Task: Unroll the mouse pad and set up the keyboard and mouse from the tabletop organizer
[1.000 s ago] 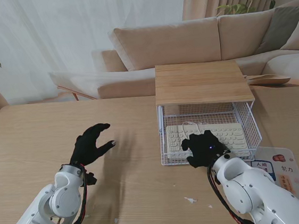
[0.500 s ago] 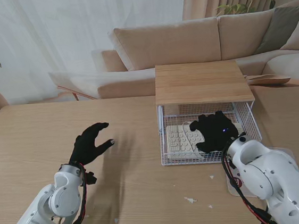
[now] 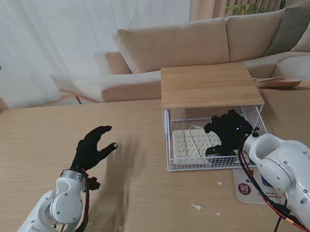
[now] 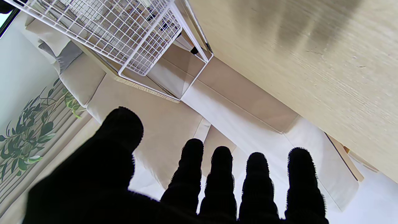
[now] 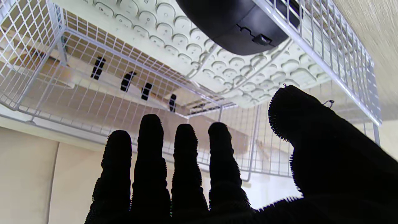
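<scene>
From the stand's camera you see the white wire organizer (image 3: 216, 143) right of centre in the frame, with a wooden top (image 3: 208, 85) over its drawer. The white keyboard (image 3: 191, 144) lies flat inside the drawer, a thin white cable (image 3: 202, 130) looping over it. Your right hand (image 3: 229, 132) sits over the right part of the drawer, above the keyboard, fingers spread and gripping nothing that you can make out. Your left hand (image 3: 93, 148) floats over bare table (image 3: 32, 156) in the left half of the frame, fingers and thumb apart, empty. A printed card (image 3: 250, 190) lies on the table at lower right, partly under the right forearm. A beige sofa (image 3: 202, 41) fills the upper part of the frame.

In the left wrist picture the left hand (image 4: 174, 186) rises from the bottom edge with all five fingers separated and nothing between them; the organizer (image 4: 130, 37) shows at upper left and the table (image 4: 311, 62) at upper right.

In the right wrist picture the right hand (image 5: 199, 174) is spread too, four fingers side by side and the thumb well apart (no contact with anything visible). The keyboard (image 5: 192, 46) runs across the top of the frame inside the wire walls (image 5: 326, 59), and a black mouse (image 5: 233, 21) rests on it at top centre
</scene>
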Robot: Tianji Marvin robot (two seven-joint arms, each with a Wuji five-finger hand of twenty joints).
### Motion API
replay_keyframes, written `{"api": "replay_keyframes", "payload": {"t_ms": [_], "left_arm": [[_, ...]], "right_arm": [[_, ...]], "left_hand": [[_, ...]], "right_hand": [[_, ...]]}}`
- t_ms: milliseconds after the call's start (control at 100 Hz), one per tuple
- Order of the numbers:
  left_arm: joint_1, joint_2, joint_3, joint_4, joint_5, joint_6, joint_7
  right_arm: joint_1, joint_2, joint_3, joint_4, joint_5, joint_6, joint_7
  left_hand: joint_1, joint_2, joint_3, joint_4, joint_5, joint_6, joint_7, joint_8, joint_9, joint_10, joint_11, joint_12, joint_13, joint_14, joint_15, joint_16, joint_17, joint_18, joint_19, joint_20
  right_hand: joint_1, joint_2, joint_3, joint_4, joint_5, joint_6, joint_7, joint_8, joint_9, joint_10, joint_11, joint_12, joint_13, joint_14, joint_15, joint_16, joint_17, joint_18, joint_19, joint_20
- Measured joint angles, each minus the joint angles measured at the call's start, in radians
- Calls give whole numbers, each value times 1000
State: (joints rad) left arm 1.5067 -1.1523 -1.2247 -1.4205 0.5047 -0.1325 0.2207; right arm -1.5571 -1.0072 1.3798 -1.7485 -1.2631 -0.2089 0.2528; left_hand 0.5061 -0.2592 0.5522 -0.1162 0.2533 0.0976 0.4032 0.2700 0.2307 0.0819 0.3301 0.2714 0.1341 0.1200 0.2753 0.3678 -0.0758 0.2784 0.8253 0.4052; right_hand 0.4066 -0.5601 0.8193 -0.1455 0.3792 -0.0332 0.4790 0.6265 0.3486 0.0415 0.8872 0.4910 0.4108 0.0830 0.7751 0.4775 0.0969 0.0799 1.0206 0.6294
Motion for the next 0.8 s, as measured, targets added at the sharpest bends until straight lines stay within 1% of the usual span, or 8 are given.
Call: {"api": "replay_keyframes", "payload": {"t_ms": [60,160,320,470,800], "left_arm": [[-1,0,0,0,0,0,0],[-1,0,0,1,0,0,0],[-2,-1,-3,2,1,0,4],[-2,-1,-4,3,1,0,6],[-2,-1,-5,4,3,-2,6]], "right_arm": [[5,1,-3,8,-17,-13,8],[13,4,-12,18,-45,-18,20],[29,6,-29,43,-27,0,28],[47,8,-41,55,-28,0,79],[85,14,-76,102,-58,3,78]], "left_hand": [[0,0,0,0,0,0,0,0,0,0,0,0,0,0,-2,0,0,0,-1,0],[0,0,0,0,0,0,0,-3,0,0,0,0,0,0,-3,0,0,0,-13,0],[0,0,0,0,0,0,0,-4,0,0,0,0,0,0,-3,0,0,0,-13,0],[0,0,0,0,0,0,0,-4,0,0,0,0,0,0,-3,0,0,0,-13,0],[0,0,0,0,0,0,0,-4,0,0,0,0,0,0,-3,0,0,0,-13,0]], "right_hand": [[-13,0,0,0,-15,-2,7,3,-11,-11,-7,0,0,-2,-2,-4,0,-5,-6,-1],[-13,0,0,0,-22,-2,8,11,-24,-11,-13,0,0,-4,-18,-11,0,-6,-11,-1],[-24,0,0,0,-40,-2,-3,22,-40,-12,-14,0,-3,-4,-20,-12,0,-6,-19,-1],[-24,0,0,0,-41,-2,-2,23,-52,-12,-14,0,-12,-13,-27,-13,0,-6,-30,-2],[-24,0,0,0,-41,-2,-3,47,-54,-12,-15,0,-12,-14,-27,-13,0,-7,-31,-3]]}}
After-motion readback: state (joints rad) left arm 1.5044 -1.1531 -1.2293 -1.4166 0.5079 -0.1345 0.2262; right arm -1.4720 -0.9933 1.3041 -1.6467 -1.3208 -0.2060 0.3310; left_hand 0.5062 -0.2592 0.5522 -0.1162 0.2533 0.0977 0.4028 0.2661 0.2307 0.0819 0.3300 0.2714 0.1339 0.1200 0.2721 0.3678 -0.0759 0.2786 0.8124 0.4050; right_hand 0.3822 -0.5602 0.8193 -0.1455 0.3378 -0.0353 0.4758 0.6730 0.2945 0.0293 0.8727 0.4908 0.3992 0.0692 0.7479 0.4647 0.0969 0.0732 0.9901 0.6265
